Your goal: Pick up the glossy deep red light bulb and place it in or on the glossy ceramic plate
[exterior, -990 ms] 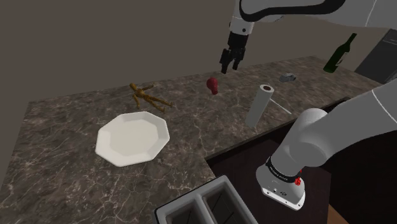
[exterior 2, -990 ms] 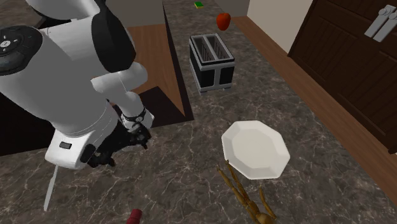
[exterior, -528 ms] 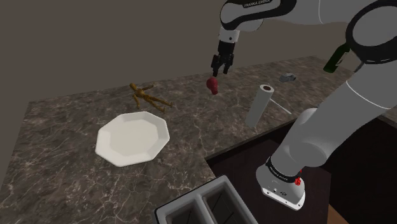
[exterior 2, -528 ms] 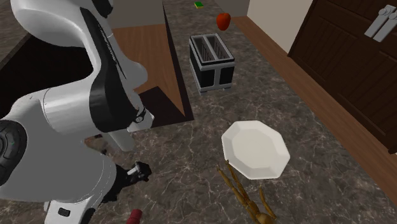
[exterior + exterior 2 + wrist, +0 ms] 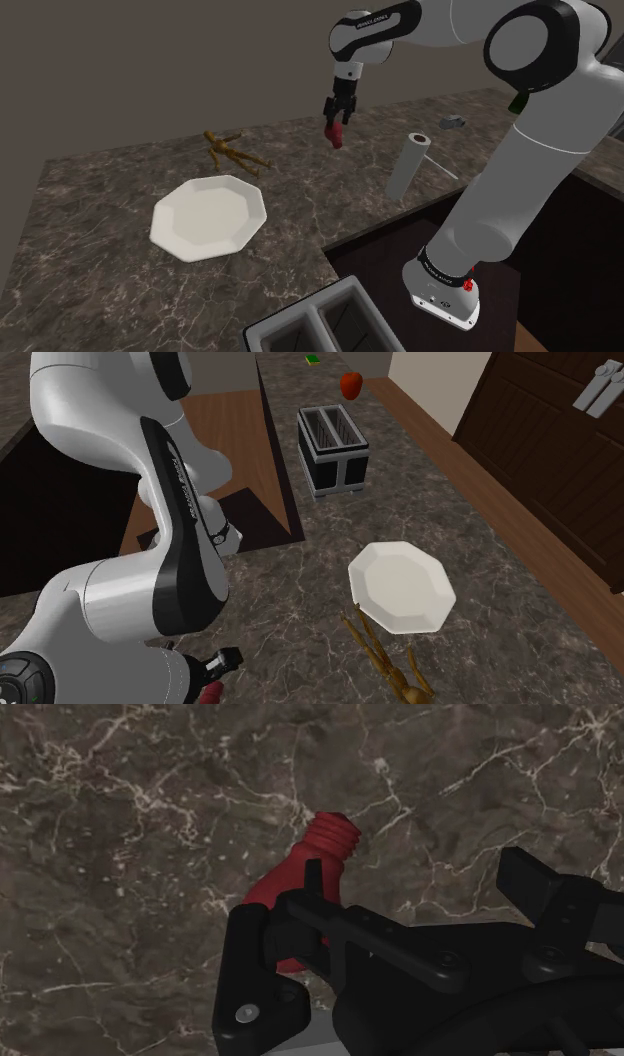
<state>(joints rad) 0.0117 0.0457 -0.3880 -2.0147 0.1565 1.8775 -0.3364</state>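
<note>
One red light bulb (image 5: 335, 137) lies on its side on the dark marble counter (image 5: 100, 220); its threaded base shows clearly in the wrist view. One black gripper (image 5: 335, 116) hangs directly over it, jaws spread. One finger (image 5: 250, 974) overlaps the bulb's glass end; I cannot tell whether they touch. One white octagonal plate (image 5: 208, 216) sits well apart, toward the shoulder view's left. One wooden mannequin (image 5: 232, 150) lies beyond the plate. One two-slot toaster (image 5: 318, 325) stands at the near edge.

The counter (image 5: 100, 200) is dark stone, marble-like, with pale veins and a faint polish. The plate (image 5: 208, 216) is plain white and smooth with a soft sheen, and the bulb (image 5: 300, 876) is smooth deep red with a ribbed screw base. The jointed figure (image 5: 232, 150) looks like tan wood.
</note>
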